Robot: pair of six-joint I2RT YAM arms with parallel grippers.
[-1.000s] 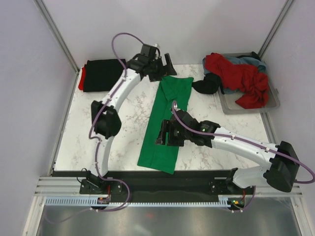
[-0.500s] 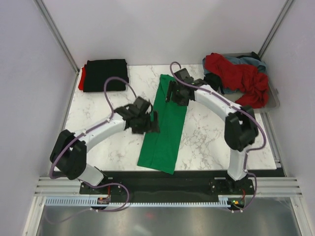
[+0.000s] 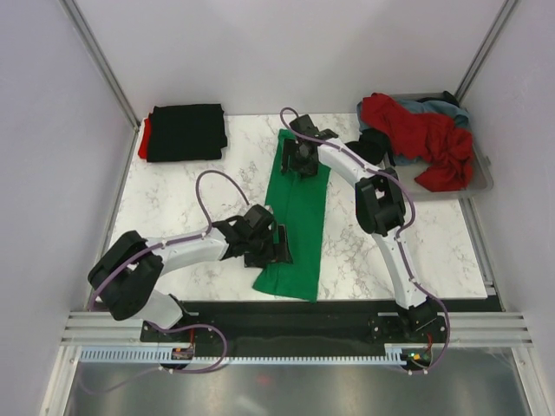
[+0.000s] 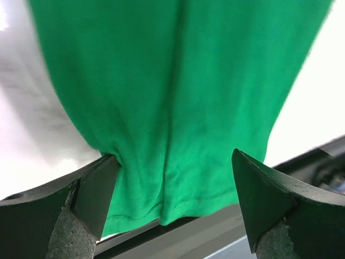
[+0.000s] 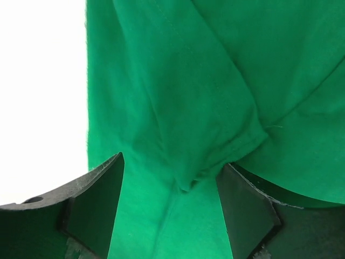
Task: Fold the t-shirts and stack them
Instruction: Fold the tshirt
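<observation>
Two hands, one shirt. The bright green cloth t-shirt (image 3: pixel 299 208), folded into a long narrow strip, lies on the white marbled worktop (image 3: pixel 364 234), long axis running far to near. Its far end sits right under the right hand (image 3: pixel 301 159), and its near hem under the left hand (image 3: pixel 270 247). Both hands are spread open, nothing pinched yet. My guess is each one grabs the end beneath it, then they fold end to end.

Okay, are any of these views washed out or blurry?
Left wrist view: the table beside the green t-shirt is blown out white, far cloth soft. Right wrist view: table equally overexposed, shirt seam crisp. Top view: evenly lit, no glare.
</observation>
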